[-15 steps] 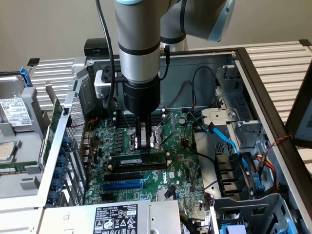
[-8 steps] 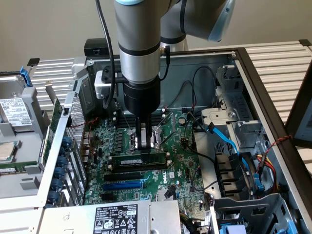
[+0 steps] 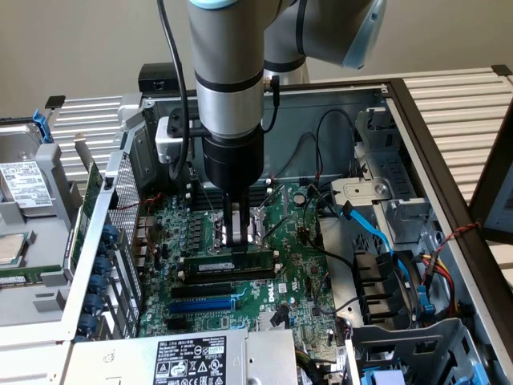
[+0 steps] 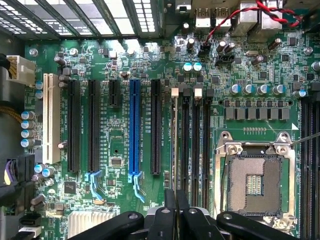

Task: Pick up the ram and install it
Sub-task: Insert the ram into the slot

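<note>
The ram (image 3: 228,264) is a long green stick with black chips and a white label. It stands on edge in a black memory slot on the motherboard (image 3: 296,241), in the middle of the open computer case. My gripper (image 3: 238,245) comes straight down on the middle of its top edge, fingers shut on it. In the wrist view the ram (image 4: 174,140) shows edge-on as a thin line in the slot beside the long black slots. It runs in between the fingertips of my gripper (image 4: 175,200).
Empty black memory slots (image 4: 195,145) lie beside the ram, with the open CPU socket (image 4: 255,180) past them. A blue expansion slot (image 4: 134,125) lies on the other side. Blue cables (image 3: 377,233) and drive bays crowd the exterior view's right; the power supply (image 3: 188,359) sits in front.
</note>
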Motion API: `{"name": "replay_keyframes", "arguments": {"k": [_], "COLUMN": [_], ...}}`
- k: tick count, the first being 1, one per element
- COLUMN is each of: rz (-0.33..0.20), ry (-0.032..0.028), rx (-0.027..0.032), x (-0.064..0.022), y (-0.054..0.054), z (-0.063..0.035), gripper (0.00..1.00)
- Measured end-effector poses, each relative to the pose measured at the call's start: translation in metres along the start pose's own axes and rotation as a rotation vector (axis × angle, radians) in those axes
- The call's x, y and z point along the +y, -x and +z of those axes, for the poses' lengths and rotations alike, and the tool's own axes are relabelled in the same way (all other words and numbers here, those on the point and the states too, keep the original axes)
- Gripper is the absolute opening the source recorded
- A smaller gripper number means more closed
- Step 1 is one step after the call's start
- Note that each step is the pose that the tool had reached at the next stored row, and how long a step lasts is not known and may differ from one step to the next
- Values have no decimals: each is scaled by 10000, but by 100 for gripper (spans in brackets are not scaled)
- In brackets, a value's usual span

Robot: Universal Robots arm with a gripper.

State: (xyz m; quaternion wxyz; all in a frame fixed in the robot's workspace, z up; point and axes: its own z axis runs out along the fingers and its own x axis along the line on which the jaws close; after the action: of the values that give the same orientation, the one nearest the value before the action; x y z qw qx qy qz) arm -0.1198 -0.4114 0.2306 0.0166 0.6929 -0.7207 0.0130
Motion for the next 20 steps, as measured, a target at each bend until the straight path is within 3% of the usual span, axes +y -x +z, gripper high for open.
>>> {"name": "replay_keyframes", "arguments": {"k": [20], "rz": [1], "ry": [-57], "rx": [-14], "x": [24], "y": [1], "z": [32], "gripper": [13]}}
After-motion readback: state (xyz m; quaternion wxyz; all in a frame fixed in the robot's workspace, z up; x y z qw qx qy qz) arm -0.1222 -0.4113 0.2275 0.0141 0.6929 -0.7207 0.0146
